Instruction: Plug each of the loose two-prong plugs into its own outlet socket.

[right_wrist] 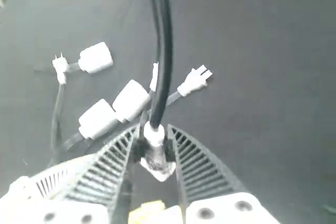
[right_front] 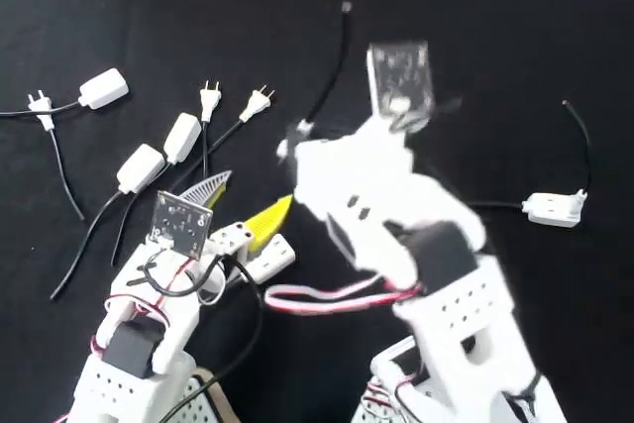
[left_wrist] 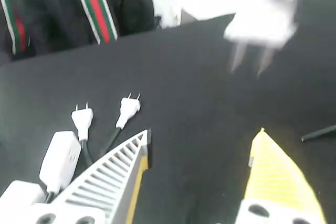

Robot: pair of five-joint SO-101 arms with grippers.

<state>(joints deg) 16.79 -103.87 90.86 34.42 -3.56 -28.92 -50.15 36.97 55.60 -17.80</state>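
My right gripper [right_wrist: 155, 132] is shut on a white two-prong plug [right_wrist: 155, 157], and its black cord [right_wrist: 164, 51] runs away over the table. In the high view this gripper [right_front: 294, 149] hovers near the table's middle. The left wrist view shows that plug [left_wrist: 260, 27] raised, prongs down. My left gripper [left_wrist: 203, 132] is open and holds nothing, low over the cloth in front of two loose plugs [left_wrist: 82, 116] [left_wrist: 129, 108]. Three white outlet sockets [right_front: 103, 88] [right_front: 182, 136] [right_front: 140, 167] lie at the left. A third loose plug [right_front: 40, 104] lies at the far left.
A black cloth [right_front: 475, 66] covers the table. Another white socket [right_front: 555, 208] lies at the right with a black cord [right_front: 584, 146] curving away from it. Black cords trail from the left sockets toward the front. A person's striped dark clothing [left_wrist: 89, 3] shows beyond the far edge.
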